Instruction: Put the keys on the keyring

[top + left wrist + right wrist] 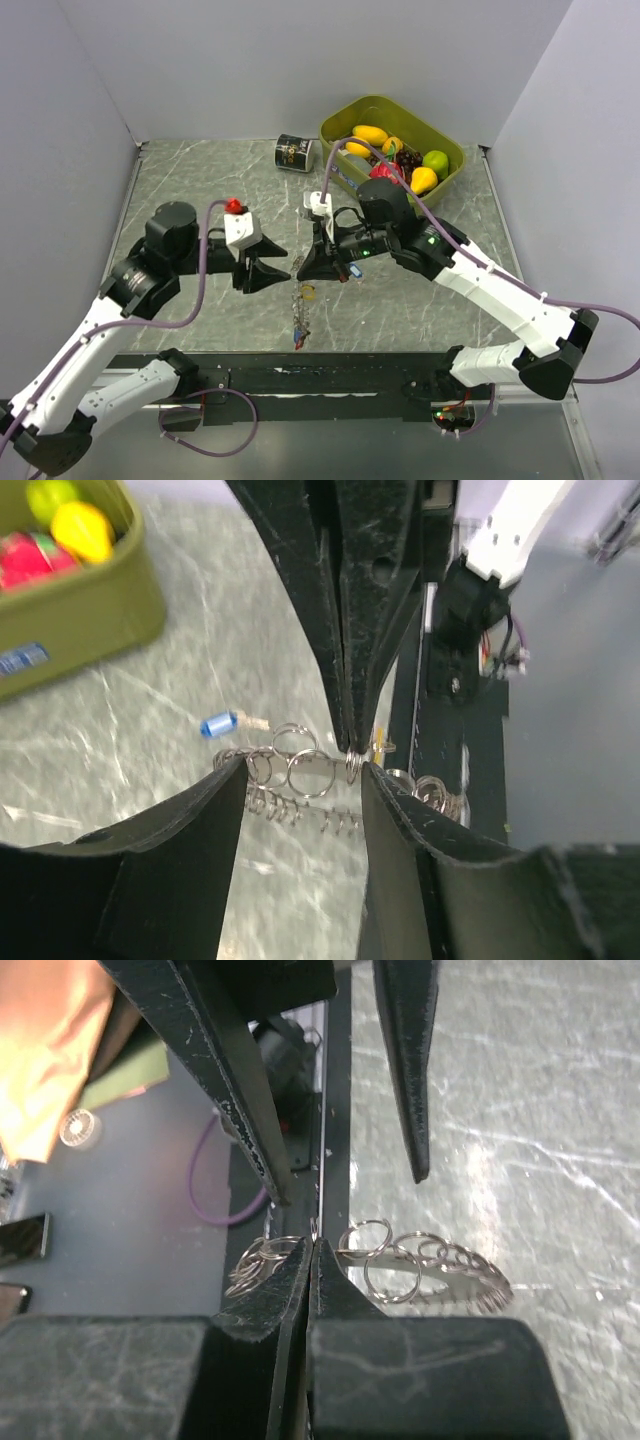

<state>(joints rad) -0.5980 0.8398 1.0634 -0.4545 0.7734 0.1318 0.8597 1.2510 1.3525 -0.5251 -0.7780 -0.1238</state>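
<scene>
**Overhead view.** The left claw (284, 262) and right claw (303, 268) meet tip to tip near the middle of the table (200, 190). A thin string of metal runs from that meeting point toward the near edge. The keys (300, 335) with their coloured tags are at its lower end, close to the black rail (330, 375) along that edge. This view does not resolve what either claw is touching.

**Left wrist view.** The left claw's fingers stand apart, one on each side of the keyring (322, 764), and grip nothing. The right claw's fingers come in from above, pressed together on a loop of the keyring. A blue tag (217, 724) is visible just beyond the rings.

**Right wrist view.** The right claw's fingers are clamped together on a thin wire of the keyring, with rings fanned out on both sides of the pinch. The left claw's two fingers hang above, well separated. The rings hang well above the table.

**Edges and clearance.**
- Walls border the table on the left, right and far sides.
- The green bin (376, 100) of fruit occupies the far right corner.
- The black can (295, 152) lies just left of the bin.
- Both are well apart from the claws, with marbled table surface between.
</scene>
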